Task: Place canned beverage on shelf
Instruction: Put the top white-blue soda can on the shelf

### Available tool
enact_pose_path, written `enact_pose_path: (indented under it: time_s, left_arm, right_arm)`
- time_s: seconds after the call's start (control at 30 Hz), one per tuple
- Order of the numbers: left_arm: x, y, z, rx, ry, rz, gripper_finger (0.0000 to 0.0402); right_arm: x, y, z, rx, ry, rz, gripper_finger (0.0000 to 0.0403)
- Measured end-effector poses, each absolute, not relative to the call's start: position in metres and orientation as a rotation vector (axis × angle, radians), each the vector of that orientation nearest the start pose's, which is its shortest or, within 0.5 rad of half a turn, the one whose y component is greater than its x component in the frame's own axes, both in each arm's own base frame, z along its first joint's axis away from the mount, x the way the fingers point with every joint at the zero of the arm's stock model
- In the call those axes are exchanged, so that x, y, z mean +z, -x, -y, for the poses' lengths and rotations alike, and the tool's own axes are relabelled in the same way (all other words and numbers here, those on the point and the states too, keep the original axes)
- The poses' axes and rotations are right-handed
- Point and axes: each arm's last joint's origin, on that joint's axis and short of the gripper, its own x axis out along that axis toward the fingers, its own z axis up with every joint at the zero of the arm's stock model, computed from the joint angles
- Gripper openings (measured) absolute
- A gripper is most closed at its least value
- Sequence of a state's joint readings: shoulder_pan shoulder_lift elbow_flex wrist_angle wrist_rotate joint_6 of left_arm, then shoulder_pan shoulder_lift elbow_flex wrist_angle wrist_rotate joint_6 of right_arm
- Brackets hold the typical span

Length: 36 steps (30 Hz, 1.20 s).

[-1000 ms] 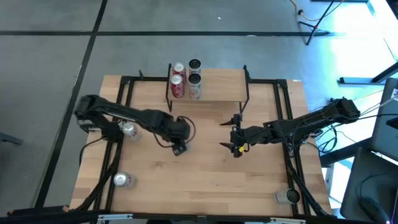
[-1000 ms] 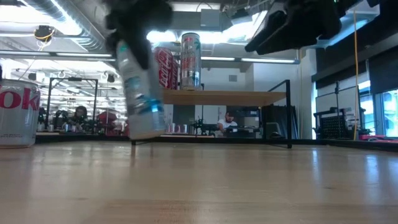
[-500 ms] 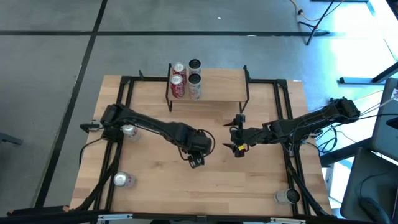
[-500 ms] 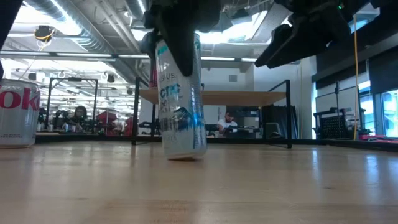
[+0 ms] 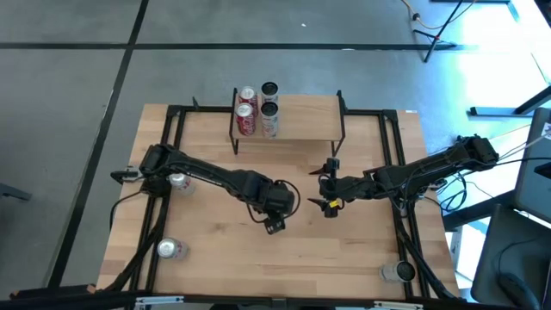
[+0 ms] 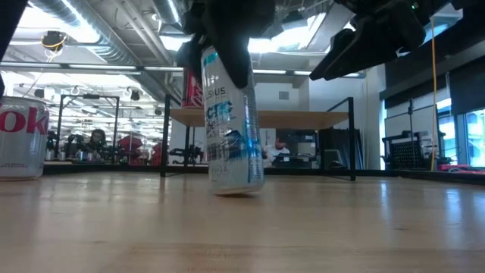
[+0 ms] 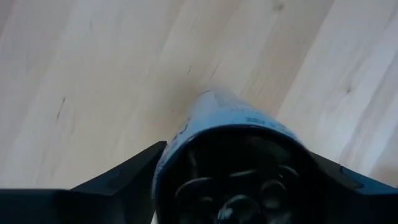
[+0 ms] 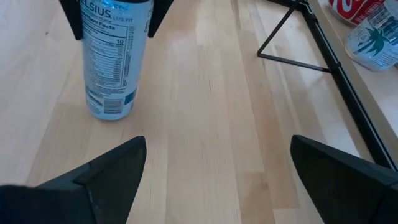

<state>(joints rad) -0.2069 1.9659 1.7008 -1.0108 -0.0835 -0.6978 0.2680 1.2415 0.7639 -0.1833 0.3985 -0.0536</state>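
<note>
A tall slim white-and-blue can (image 6: 231,121) stands near the table's middle, slightly tilted; it also shows in the right wrist view (image 8: 112,59). My left gripper (image 5: 274,209) is shut on its top. The shelf (image 5: 301,116), a light plank on a thin black frame, stands at the far edge, with several cans (image 5: 256,110) on its left end. My right gripper (image 5: 312,185) hangs open and empty to the can's right, in front of the shelf. My left gripper pinches the can's upper end (image 7: 180,134) between its two fingers (image 7: 124,180), one on each side just below the rim. The fingers come from above, pointing down. The can hangs a little tilted, its base (image 6: 239,189) at the tabletop; whether it rests there I cannot tell.
A silver can (image 5: 178,181) stands at the table's left, another (image 5: 168,250) at the near left, a third (image 5: 398,272) at the near right. A cola can (image 6: 19,136) shows at the left of the low view. The shelf's right part is bare plank.
My left gripper has carried the tall can toward the table's right and near edge, from left of centre to the middle, closer to my right gripper. Most of the move came first; in the last half second it shifted only slightly right.
</note>
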Motion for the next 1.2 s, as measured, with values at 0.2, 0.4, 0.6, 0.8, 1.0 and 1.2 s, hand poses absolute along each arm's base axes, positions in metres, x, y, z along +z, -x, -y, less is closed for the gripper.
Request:
enact_pose_path:
  time_s: [0.2,0.4,0.6,0.8,1.0,1.2]
  left_arm:
    - [0.274,-0.389,0.08,0.289,0.414,-1.164,0.0286]
    - [0.302,-0.374,0.085,0.26,0.342,-1.121,0.0288]
    - [0.295,-0.342,0.097,0.358,0.222,-1.222,0.0288]
    - [0.259,-0.316,0.114,0.378,0.201,-1.169,0.0289]
    - [0.221,-0.299,0.118,0.369,0.196,-1.029,0.0289]
    - [0.198,-0.301,0.113,0.408,0.159,-0.947,0.0289]
  right_arm:
    - [0.236,-0.248,-0.057,-0.095,0.255,-0.628,0.0386]
    - [0.236,-0.249,-0.059,-0.044,0.191,-0.626,0.0386]
    - [0.233,-0.261,-0.067,0.119,0.12,-0.555,0.0386]
    - [0.205,-0.29,-0.078,0.203,0.108,-0.467,0.0386]
    - [0.193,-0.306,-0.082,0.185,0.096,-0.39,0.0386]
    - [0.179,-0.316,-0.097,0.154,0.083,-0.315,0.0386]
